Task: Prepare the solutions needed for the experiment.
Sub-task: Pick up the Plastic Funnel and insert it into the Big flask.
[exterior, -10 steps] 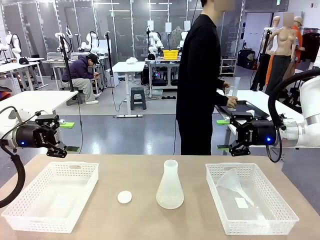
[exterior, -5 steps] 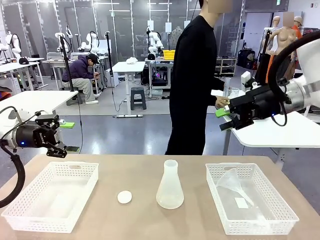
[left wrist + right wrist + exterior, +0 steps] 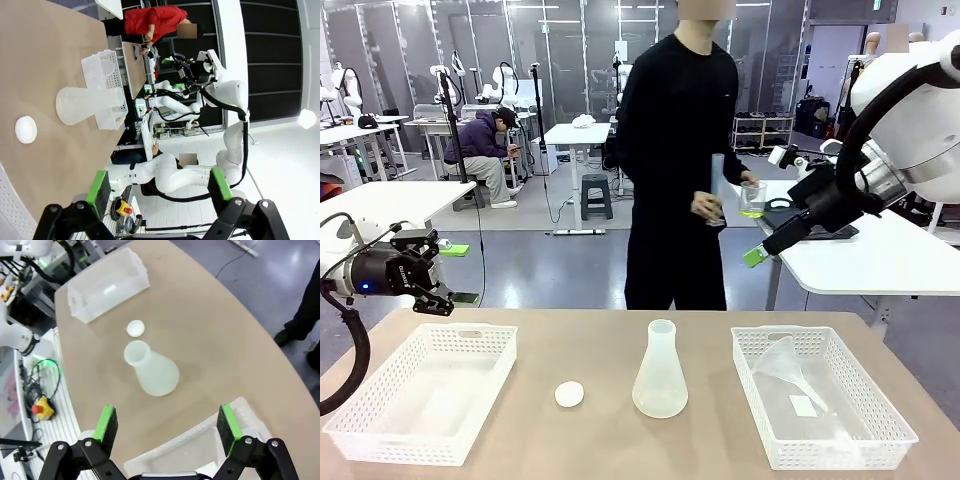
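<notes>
Flask (image 3: 660,372) is my ref: upright, mid-table. Cap (image 3: 569,394), a small white disc, lies flat just L of the flask and a bit nearer me, not touching it. L basket (image 3: 425,390) sits further L of the flask, past the cap. R basket (image 3: 820,395) sits R of the flask, apart from it, w/ a clear funnel (image 3: 785,360) lying tilted inside

L gripper (image 3: 159,185): jaws wide, nothing btw the green pads. It hangs at the table's L side, well L of the flask and beyond the L basket. Its wrist cam is rolled, so the flask shows sideways w/ the cap near it and the R basket behind it

R gripper (image 3: 166,424): jaws wide too, nothing held. It's up high, R of the flask and beyond it. Its wrist cam looks down on the flask, cap & L basket, w/ a corner of the R basket btw the pads

Past the far table edge, behind the flask, a person (image 3: 675,130) in black faces me, holding a clear beaker (image 3: 752,196). The solution (image 3: 752,211) is a thin yellow-green layer in its bottom, well above the flask & to its R. The person's other hand (image 3: 708,208) grips a tall clear cylinder (image 3: 717,175); can't tell if it has liquid in it
</notes>
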You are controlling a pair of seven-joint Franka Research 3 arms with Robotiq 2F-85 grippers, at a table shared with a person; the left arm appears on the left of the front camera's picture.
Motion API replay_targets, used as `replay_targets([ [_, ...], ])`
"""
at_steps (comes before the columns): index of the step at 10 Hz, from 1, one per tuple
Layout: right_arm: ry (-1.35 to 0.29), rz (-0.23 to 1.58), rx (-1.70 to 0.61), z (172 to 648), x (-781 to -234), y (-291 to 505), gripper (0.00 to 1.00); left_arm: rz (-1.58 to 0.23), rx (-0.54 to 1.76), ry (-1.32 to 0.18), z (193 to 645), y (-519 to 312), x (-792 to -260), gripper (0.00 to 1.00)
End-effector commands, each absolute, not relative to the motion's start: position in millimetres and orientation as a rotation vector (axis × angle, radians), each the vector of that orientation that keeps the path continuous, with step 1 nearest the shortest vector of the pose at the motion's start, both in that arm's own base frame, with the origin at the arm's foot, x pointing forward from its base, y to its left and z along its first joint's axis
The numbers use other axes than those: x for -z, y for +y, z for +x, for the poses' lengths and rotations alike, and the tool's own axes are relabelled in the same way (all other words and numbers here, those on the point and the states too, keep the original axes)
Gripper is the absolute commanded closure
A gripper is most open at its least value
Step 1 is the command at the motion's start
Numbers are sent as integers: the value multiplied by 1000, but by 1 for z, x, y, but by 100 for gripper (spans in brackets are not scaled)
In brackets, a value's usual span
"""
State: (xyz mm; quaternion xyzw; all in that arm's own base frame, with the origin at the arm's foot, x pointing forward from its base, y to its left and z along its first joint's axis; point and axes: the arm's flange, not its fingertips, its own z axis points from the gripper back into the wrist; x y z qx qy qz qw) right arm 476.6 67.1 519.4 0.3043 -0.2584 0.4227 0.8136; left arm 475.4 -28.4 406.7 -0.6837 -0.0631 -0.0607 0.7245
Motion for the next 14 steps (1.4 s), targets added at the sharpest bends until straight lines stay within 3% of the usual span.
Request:
replay_targets([
  [1,-510,754,-821,477,-525,63,0,-1511,127,-150,476,-28,-408,0],
  [4,-515,724,-858,473,-519,60,0,-1511,127,-150,476,-28,-408,0],
  [5,-446,462,-1070,474,-504,74,0,-1511,127,-150,476,-28,-408,0],
  [6,-374,321,-1155,483,-484,81,0,-1511,127,-150,476,-28,-408,0],
  [11,-251,126,-1343,539,-410,88,0,-1511,127,-150,476,-28,-408,0],
  [14,-200,100,-1364,541,-399,90,0,-1511,127,-150,476,-28,-408,0],
])
